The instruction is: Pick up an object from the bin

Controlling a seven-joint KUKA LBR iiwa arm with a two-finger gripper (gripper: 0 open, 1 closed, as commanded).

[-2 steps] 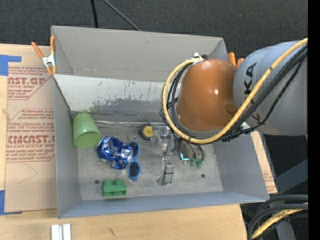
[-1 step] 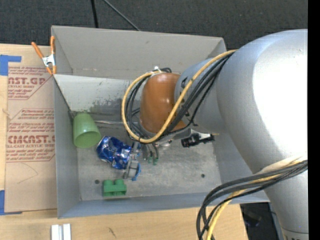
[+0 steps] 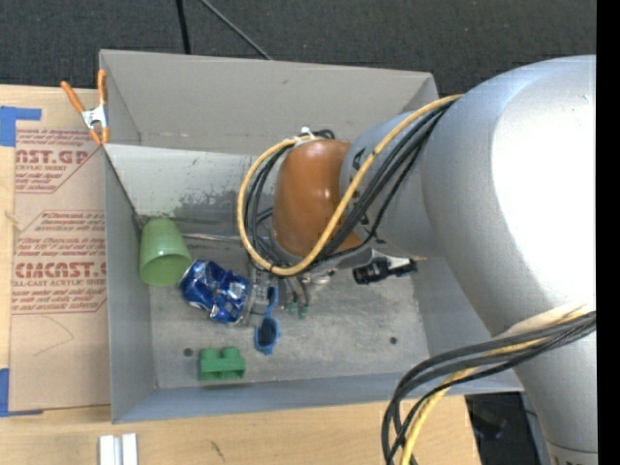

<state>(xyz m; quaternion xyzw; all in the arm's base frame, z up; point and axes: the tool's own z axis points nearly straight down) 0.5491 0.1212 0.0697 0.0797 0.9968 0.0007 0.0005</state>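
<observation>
My gripper hangs low in the middle of the bin, below the orange wrist cover. Its tip is right beside a crumpled blue and white wrapper, which lies just to its left on the bin floor. A small blue piece lies directly in front of the gripper, close under it. A green toy brick sits near the bin's front wall, left of that blue piece. Whether the gripper touches the wrapper or the blue piece I cannot tell.
A light green cup lies on its side against the left wall, touching the wrapper. The arm and its looped cables cover the bin's right half and back middle.
</observation>
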